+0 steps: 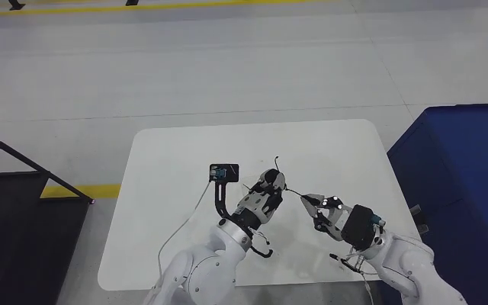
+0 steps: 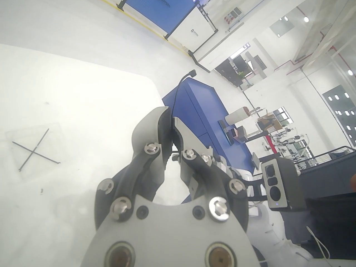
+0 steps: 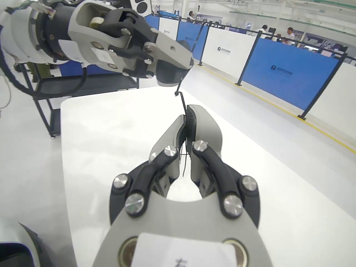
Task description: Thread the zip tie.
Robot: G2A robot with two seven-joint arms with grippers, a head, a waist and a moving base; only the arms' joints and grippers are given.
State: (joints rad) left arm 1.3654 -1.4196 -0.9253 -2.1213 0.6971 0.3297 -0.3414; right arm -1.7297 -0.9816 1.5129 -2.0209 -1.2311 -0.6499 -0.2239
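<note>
big white table (image 1: pixel 175 229) takes up the middle. a tall blue cabinet (image 1: pixel 446 160) sits just off its right edge, and a black cart (image 1: pixel 34 229) is on the floor off the near left corner.

both arms come in from the near side and meet over the near half of the table, a bit right of centre. the left gripper (image 2: pixel 170 118) is on the left, the right gripper (image 3: pixel 187 115) is just beside it on the right, and their tips point at each other.

the left one's fingers are pinched tight on the thin black zip tie (image 3: pixel 182 102). the right one's fingers are clamped narrow on a black strand too. the tie hangs in the air between the two grippers, off the tabletop, with a little kink or knob where the strands meet. honestly can't tell if that's one tie or two. a longer end sticks out past the left fingertips toward the far side and finishes in a small blocky head (image 2: pixel 192 73).

a black x is marked on the table, on what looks like a clear sheet (image 2: pixel 50 140).
</note>
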